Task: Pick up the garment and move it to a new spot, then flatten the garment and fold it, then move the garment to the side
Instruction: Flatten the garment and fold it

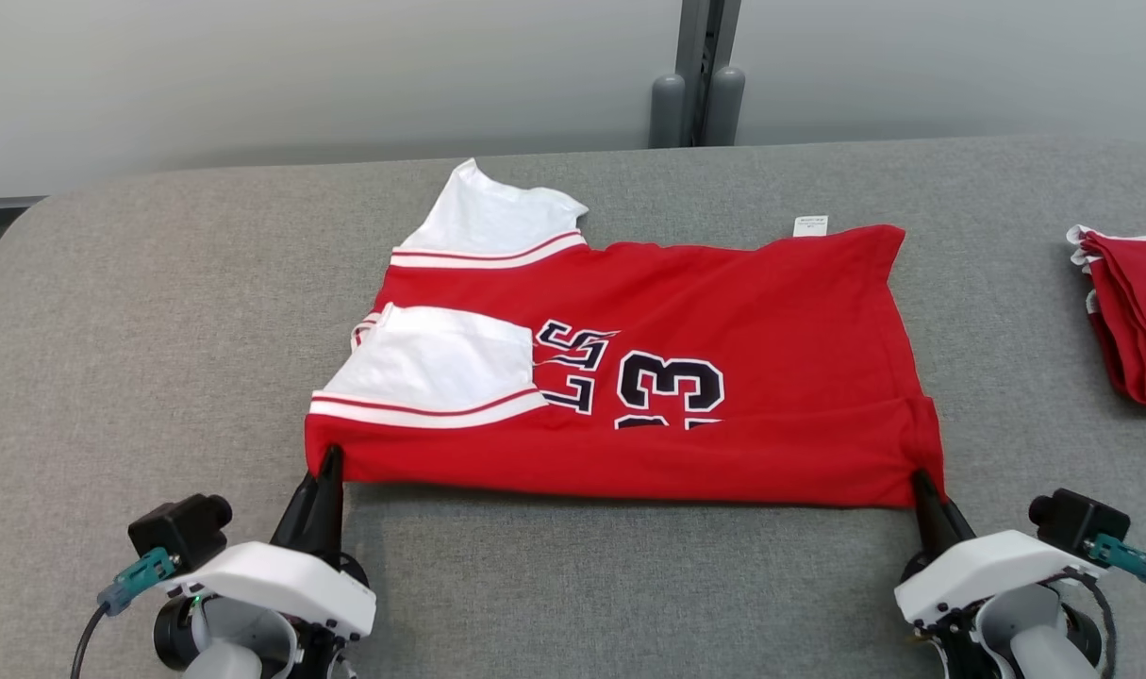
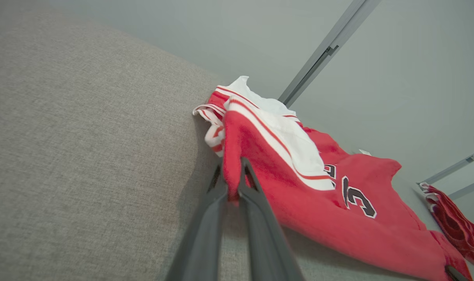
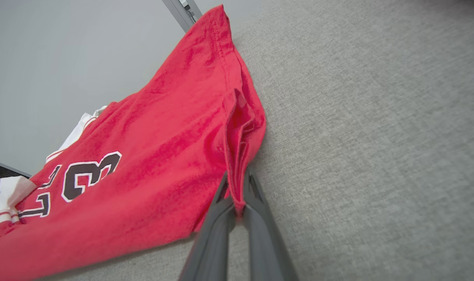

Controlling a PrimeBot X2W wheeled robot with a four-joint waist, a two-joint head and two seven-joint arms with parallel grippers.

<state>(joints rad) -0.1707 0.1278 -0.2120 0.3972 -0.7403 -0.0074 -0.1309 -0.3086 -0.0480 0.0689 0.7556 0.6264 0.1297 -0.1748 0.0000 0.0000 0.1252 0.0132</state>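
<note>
Garment: the red jersey (image 1: 686,311) with white sleeves lies mid-worktop (image 1: 157,311), collar end to the robot's left and hem to its right; a strip along the near edge looks doubled over, cutting off the lettering
Left gripper (image 1: 327,467): clenched on the near corner at the sleeve end
Right gripper (image 1: 923,486): clenched on the near corner at the hem end
Why held so: a pinch at each end of the near edge keeps it straight and taut, which suits carrying that edge across for another fold
Head view adds: the whole outline, both grips level with each other, a small white tag (image 1: 810,225) at the far edge, and a pile of red garments (image 1: 1134,311) well apart at the right
Left wrist view adds: red cloth standing up between the fingers, with the striped sleeve layered just behind it
Right wrist view adds: several hem layers pleated together where they enter the jaws
Stage: folding under way, by my judgement; the move to the side is not yet done
</note>
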